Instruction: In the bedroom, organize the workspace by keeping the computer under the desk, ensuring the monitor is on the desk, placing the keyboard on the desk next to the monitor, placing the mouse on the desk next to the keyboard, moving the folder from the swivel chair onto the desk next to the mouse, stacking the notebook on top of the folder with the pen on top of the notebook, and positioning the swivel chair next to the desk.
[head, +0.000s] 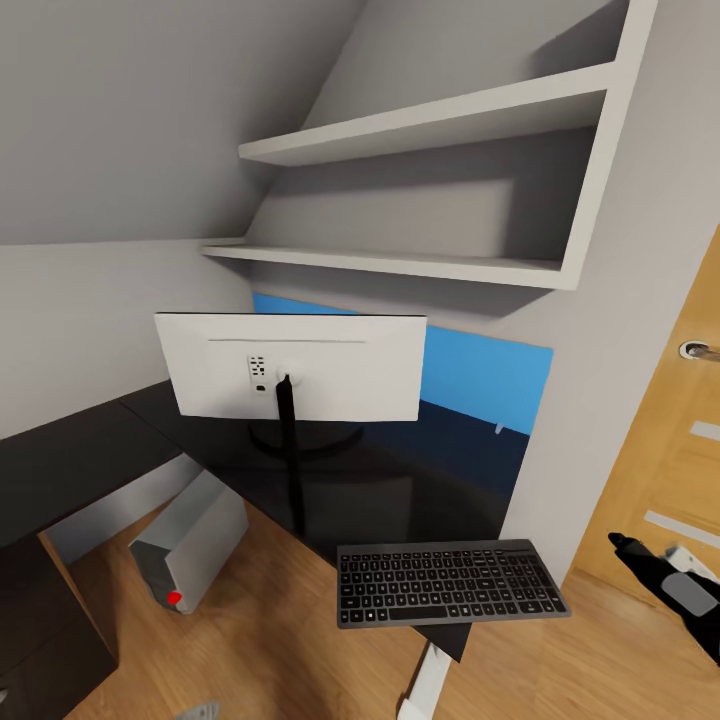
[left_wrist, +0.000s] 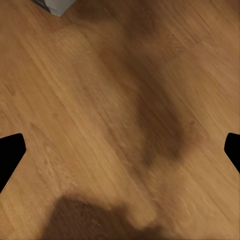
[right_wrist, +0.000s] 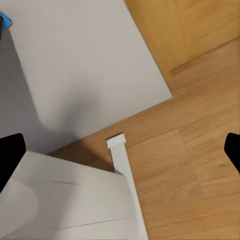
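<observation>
Two tools spread wide, both holding nothing

Both wrist views show dark fingertips at the far edges of the picture, so each tool stands wide apart with nothing between its fingers. The left tool (left_wrist: 120, 150) hangs over bare wooden floor (left_wrist: 100, 100), touching nothing. The right tool (right_wrist: 120, 150) hangs over a white panel leg (right_wrist: 75, 200) of the table and the floor beside a grey wall; it touches neither. In the head view the right arm (head: 670, 585) shows at the lower right, near a wooden door (head: 680, 450).

The monitor (head: 300, 365) stands upright on the glossy black table (head: 400, 490), its white back toward the camera, on a thin black stand with a ring base. The keyboard (head: 450, 582) lies flat at the table's near corner, in front of the monitor and apart from it; it sticks out well past the table's edges. The computer (head: 190, 540) sits tilted on the floor under the table, a red dot on its front. A blue panel (head: 480, 385) lines the wall behind the table, below two white shelves (head: 420, 265).
</observation>
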